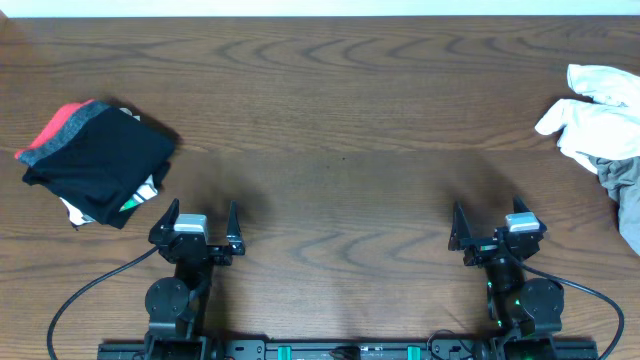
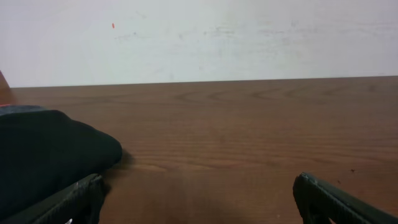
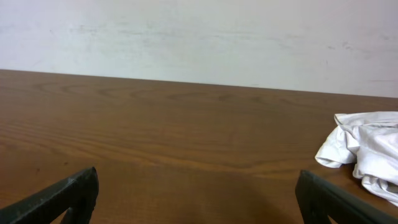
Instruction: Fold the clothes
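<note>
A crumpled white garment (image 1: pixel 598 112) lies at the table's right edge, with a khaki-grey garment (image 1: pixel 626 190) just below it. The white one also shows in the right wrist view (image 3: pixel 367 149); no lettering is visible on it. A folded stack with a black garment (image 1: pixel 95 160) on top and a red one (image 1: pixel 58 125) under it sits at the left; the black one shows in the left wrist view (image 2: pixel 43 155). My left gripper (image 1: pixel 200 222) (image 2: pixel 199 199) is open and empty near the front edge. My right gripper (image 1: pixel 492 225) (image 3: pixel 199 196) is open and empty too.
The brown wooden table (image 1: pixel 340 130) runs to a white wall behind. Both arm bases and their cables sit at the front edge (image 1: pixel 330 350). The stack at the left lies just up and left of my left gripper.
</note>
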You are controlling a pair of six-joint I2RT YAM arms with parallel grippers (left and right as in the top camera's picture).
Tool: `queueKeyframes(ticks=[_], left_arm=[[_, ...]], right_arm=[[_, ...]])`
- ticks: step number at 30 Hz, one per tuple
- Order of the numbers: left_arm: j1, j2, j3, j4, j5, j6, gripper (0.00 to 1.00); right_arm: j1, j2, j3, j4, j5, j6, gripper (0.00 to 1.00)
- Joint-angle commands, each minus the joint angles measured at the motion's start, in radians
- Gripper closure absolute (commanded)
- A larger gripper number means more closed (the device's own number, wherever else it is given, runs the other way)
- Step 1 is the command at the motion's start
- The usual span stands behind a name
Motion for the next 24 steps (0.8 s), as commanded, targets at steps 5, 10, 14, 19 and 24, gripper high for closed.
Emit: queueKeyframes(ticks=[5,10,14,19,24], left_arm=[[0.003,-0.006,-0.008,-0.045,0.001,0.006,0.02],[0.003,-0.006,-0.008,-0.045,0.001,-0.096,0.02],[0.003,-0.006,0.002,-0.045,0.002,-0.126,0.02],[0.003,0.025,0.073,-0.047,0.012,-0.148,0.02],[0.003,0.141,0.199,-0.056,0.087,-0.15,0.02]], right_arm=[[0.014,-0.003,-0.002,-0.001,-0.016,-0.011,0.01],[0.014,-0.003,-0.002,0.004,-0.066,0.018,0.01],[0.014,-0.002,0.006,0.0,-0.083,0.052,0.01],[0.014,0.011,0.098,-0.085,-0.073,0.06,0.01],[0.014,0.092,0.262,-0.221,-0.004,0.06,0.01]])
